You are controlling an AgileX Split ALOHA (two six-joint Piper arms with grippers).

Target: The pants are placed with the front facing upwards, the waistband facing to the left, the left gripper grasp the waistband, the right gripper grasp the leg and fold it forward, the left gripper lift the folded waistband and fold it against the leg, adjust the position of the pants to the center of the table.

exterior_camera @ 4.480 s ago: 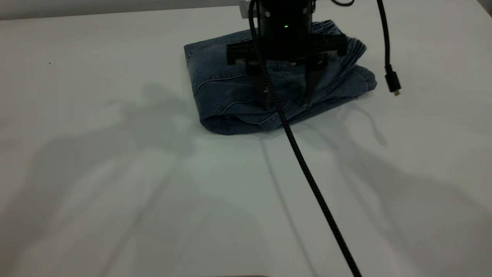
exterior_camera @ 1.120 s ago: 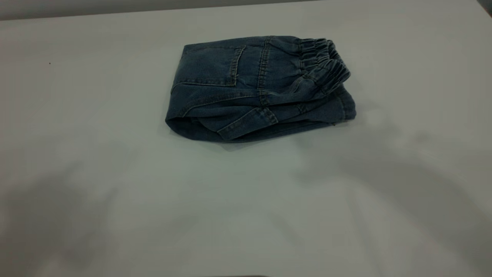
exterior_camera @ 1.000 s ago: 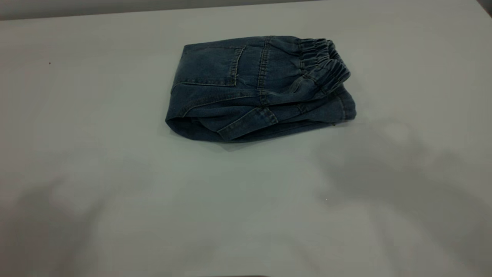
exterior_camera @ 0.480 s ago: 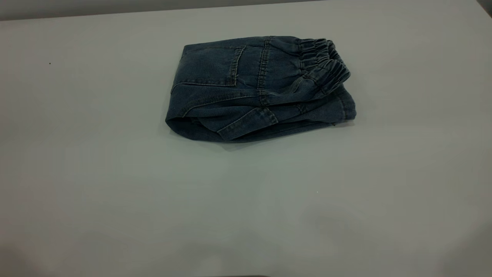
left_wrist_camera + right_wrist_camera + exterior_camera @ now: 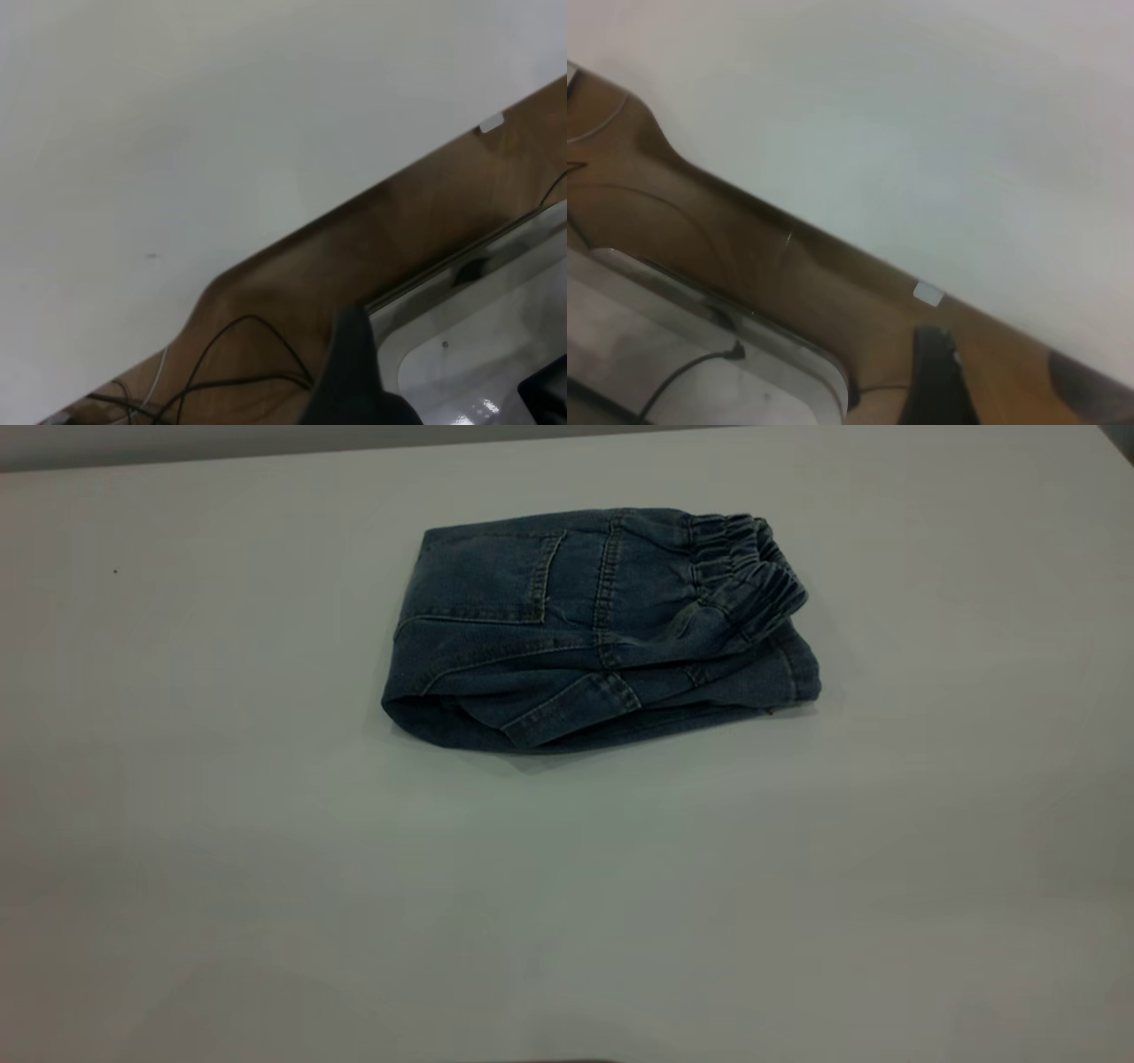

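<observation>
The pants (image 5: pixel 585 629) lie folded into a compact blue denim bundle on the white table (image 5: pixel 567 886), a little behind its middle. The gathered waistband (image 5: pixel 749 571) rests on top at the bundle's right end, over the leg hems. A patch pocket faces up at the left. Neither gripper shows in the exterior view. In the left wrist view my left gripper (image 5: pixel 447 390) hangs open beyond the table's edge, with nothing between its fingers (image 5: pixel 354 372). My right gripper (image 5: pixel 1014 390) is likewise open and empty past the table edge.
Both wrist views look past the table edge (image 5: pixel 292 235) onto a brown floor with black cables (image 5: pixel 239 354) and a pale metal base (image 5: pixel 478 345). A small white tag (image 5: pixel 928 293) sits on the table's edge.
The left gripper that stood over the pants has withdrawn out of the exterior view. The bundle sits slightly farther left than before. The arm shadows have faded off the table.
</observation>
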